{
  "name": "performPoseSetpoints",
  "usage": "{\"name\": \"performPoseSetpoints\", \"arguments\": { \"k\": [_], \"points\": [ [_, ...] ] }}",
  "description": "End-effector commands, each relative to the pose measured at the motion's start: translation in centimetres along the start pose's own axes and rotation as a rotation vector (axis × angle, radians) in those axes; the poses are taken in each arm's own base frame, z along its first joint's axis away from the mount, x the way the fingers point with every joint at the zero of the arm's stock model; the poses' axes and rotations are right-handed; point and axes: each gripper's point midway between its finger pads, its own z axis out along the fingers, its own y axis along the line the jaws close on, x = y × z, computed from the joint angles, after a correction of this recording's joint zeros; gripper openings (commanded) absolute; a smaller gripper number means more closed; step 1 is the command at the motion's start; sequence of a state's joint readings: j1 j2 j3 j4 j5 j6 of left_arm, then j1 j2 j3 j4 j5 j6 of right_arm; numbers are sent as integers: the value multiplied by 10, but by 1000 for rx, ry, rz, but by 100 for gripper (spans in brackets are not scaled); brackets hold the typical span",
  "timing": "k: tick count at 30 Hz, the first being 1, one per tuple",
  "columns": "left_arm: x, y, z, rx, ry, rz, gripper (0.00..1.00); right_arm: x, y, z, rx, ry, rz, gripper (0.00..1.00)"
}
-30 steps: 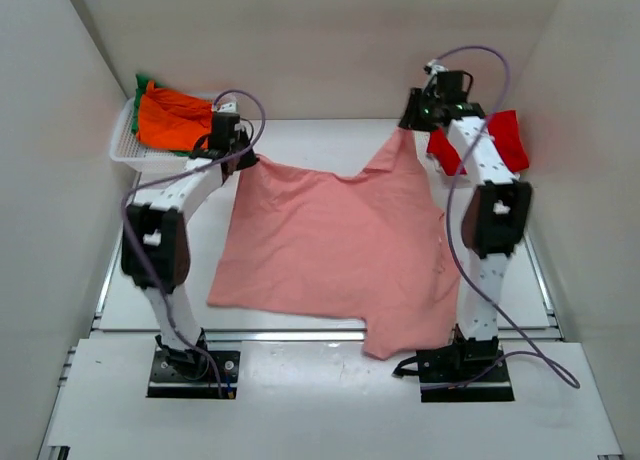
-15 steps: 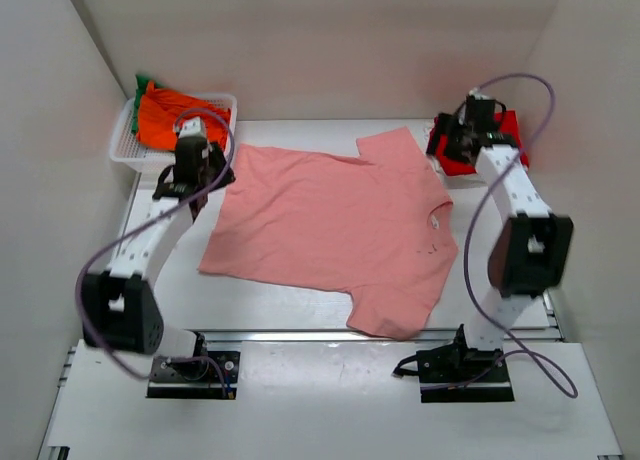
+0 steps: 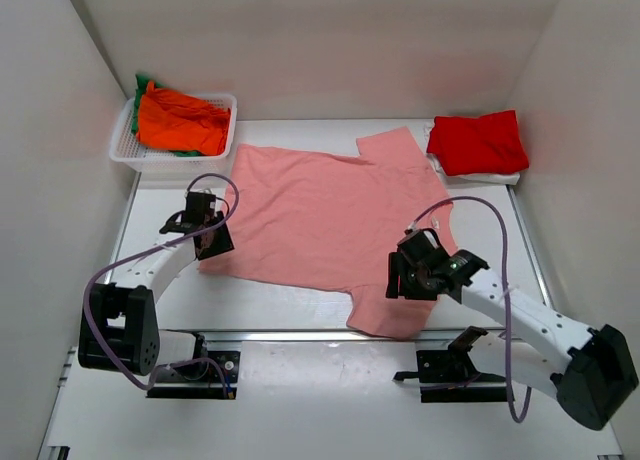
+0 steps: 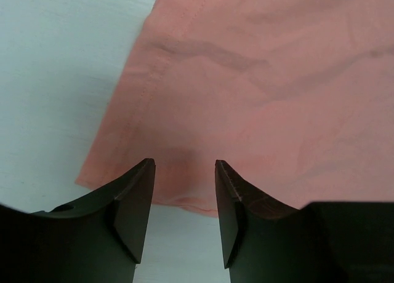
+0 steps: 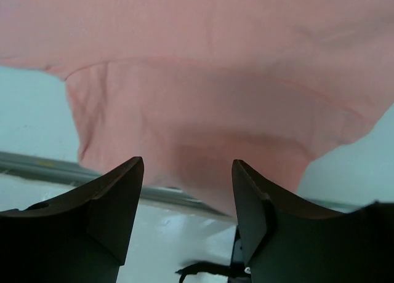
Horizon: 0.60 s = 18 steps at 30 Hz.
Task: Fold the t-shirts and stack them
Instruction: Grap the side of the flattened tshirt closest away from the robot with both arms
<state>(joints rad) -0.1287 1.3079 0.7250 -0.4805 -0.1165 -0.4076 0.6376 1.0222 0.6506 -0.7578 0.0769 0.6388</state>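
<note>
The salmon-pink shirt (image 3: 330, 220) lies spread flat mid-table, apparently laid out for folding; the left gripper (image 4: 184, 172) hangs wide and empty over its near-left hem corner, the right gripper (image 5: 188, 166) likewise over the near sleeve, probably to pinch those edges; one red shirt (image 3: 477, 142) sits folded far right, on top of a folded white one; one orange shirt (image 3: 180, 123) and one green shirt (image 3: 140, 85) wait in the single basket (image 3: 125, 152); five shirts altogether.

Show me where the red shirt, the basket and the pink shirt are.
red shirt (image 3: 478, 142), top view, middle of the folded fabric
basket (image 3: 150, 162), top view, bare near rim
pink shirt (image 3: 320, 220), top view, middle of the body
</note>
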Motion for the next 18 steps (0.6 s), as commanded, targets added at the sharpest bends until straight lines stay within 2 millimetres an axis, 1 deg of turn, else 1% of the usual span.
{"name": "performPoseSetpoints", "arguments": {
  "k": [1,2,4,5,7,8,10,11,12,13,14,17,18],
  "points": [
    [0,6,-1,-11,-19,-10,57,7,13,-14,-47,-28,113,57],
    [-2,7,0,-21,-30,-14,58,17,10,-14,-40,-5,105,59],
    [-1,12,1,-38,-33,-17,58,30,3,-12,-18,32,90,58],
    [5,15,4,-47,-19,-13,57,34,1,-14,-20,40,94,59],
    [4,23,7,-73,-19,-21,58,46,-4,-14,-2,76,88,60],
    [4,23,7,-77,-19,-14,58,49,-6,-14,3,82,85,59],
    [-1,25,8,-85,-36,-27,59,60,-15,-14,35,112,85,60],
    [0,25,7,-94,-34,-21,59,62,-19,-14,47,117,99,61],
    [-2,26,8,-99,-42,-25,59,65,-20,-12,43,128,100,62],
    [2,28,10,-104,-24,-17,60,67,-19,-11,43,132,104,62],
    [0,29,11,-108,-17,-13,59,68,-19,-10,48,141,111,63],
    [9,26,15,-113,33,17,59,79,-23,-4,71,193,101,68],
    [17,25,17,-105,67,31,60,83,-23,-3,78,209,91,70]
  ]
}}
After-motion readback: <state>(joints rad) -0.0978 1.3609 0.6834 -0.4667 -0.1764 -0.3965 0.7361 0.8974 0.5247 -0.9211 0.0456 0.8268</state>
